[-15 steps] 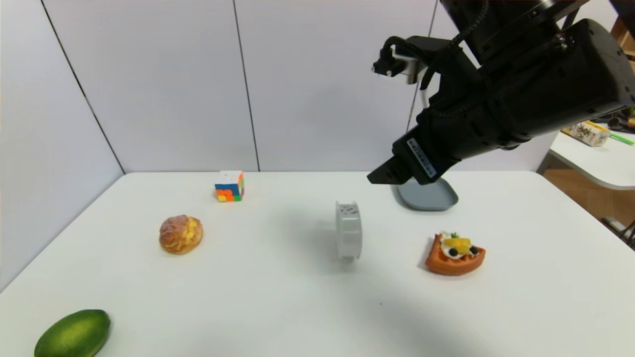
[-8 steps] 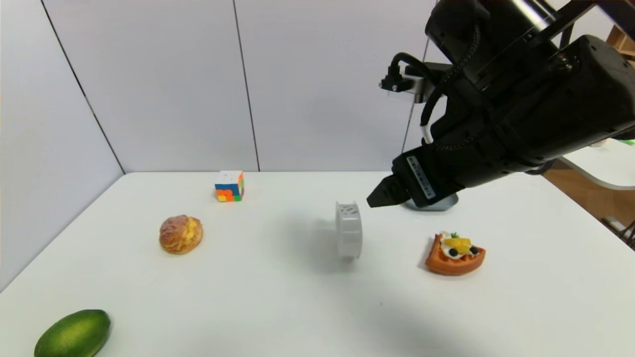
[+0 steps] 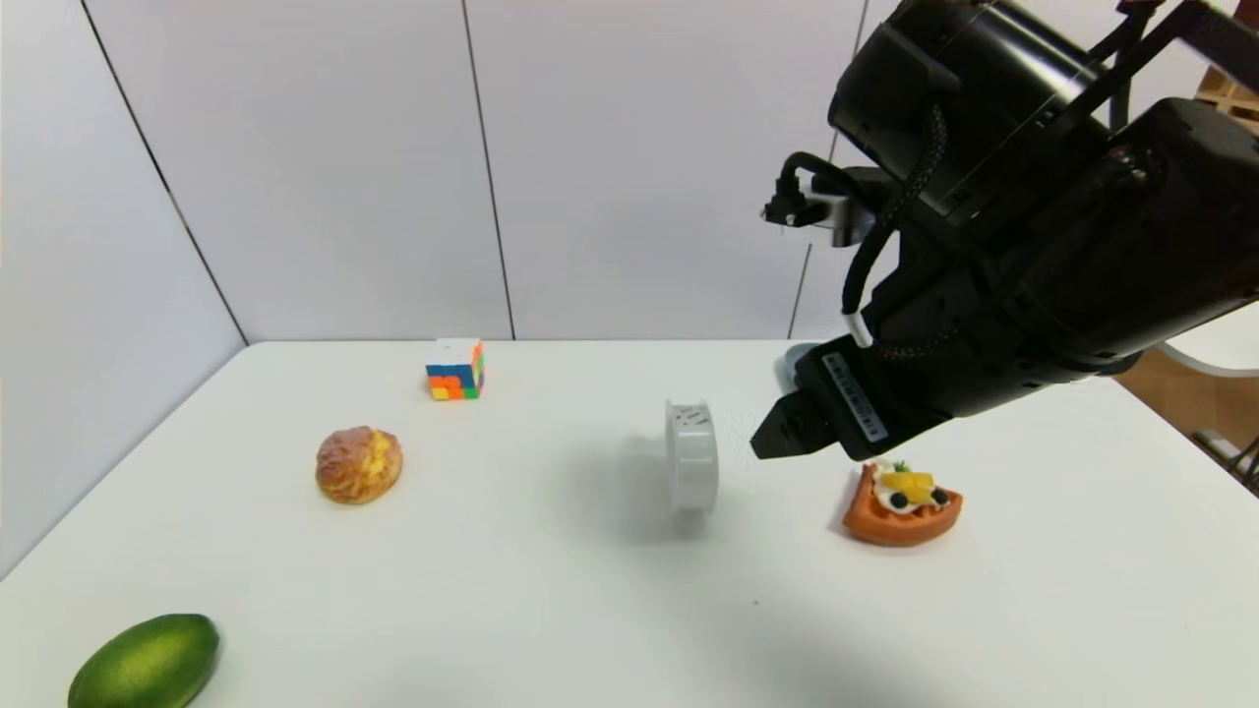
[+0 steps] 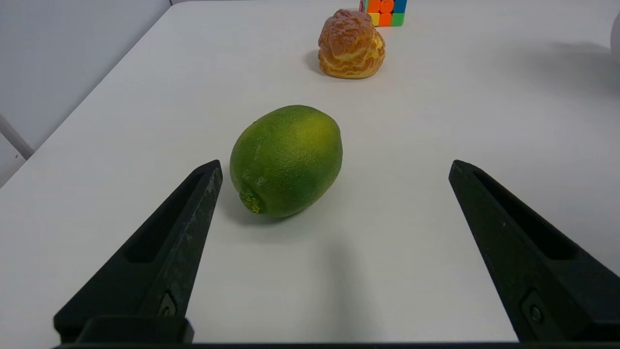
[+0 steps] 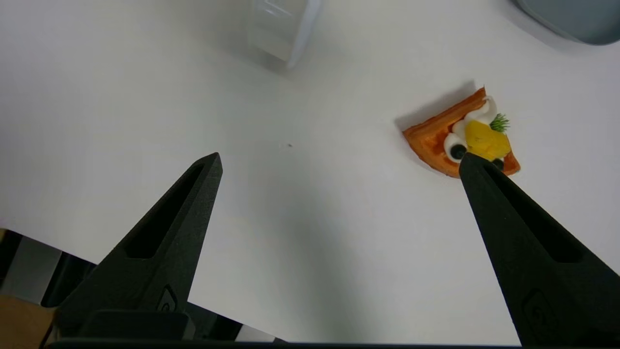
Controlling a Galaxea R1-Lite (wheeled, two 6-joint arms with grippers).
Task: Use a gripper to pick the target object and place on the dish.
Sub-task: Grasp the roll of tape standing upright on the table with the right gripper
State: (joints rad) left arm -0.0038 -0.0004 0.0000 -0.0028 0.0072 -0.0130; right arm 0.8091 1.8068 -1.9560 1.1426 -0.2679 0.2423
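Observation:
The white disc (image 3: 690, 455) stands on its edge in the middle of the table, and its blurred rim (image 5: 281, 29) shows in the right wrist view. My right gripper (image 3: 777, 441) hangs above the table just right of the disc, apart from it. It is open (image 5: 339, 160), with only bare table between its fingers. My right arm hides most of the grey-blue dish (image 3: 793, 360), which lies behind the gripper; a corner of the dish (image 5: 571, 17) shows in the right wrist view. My left gripper (image 4: 334, 165) is open and low over the near left of the table.
A waffle slice (image 3: 900, 503) lies just right of the right gripper, and one fingertip overlaps the waffle (image 5: 455, 135) in the wrist view. A cream puff (image 3: 358, 464) and a multicoloured cube (image 3: 455, 369) sit at the left. A green lime (image 4: 286, 160) lies before the left gripper.
My right arm has come down and toward me, from above the dish to beside the white disc, and now covers most of the dish. The objects have not moved.

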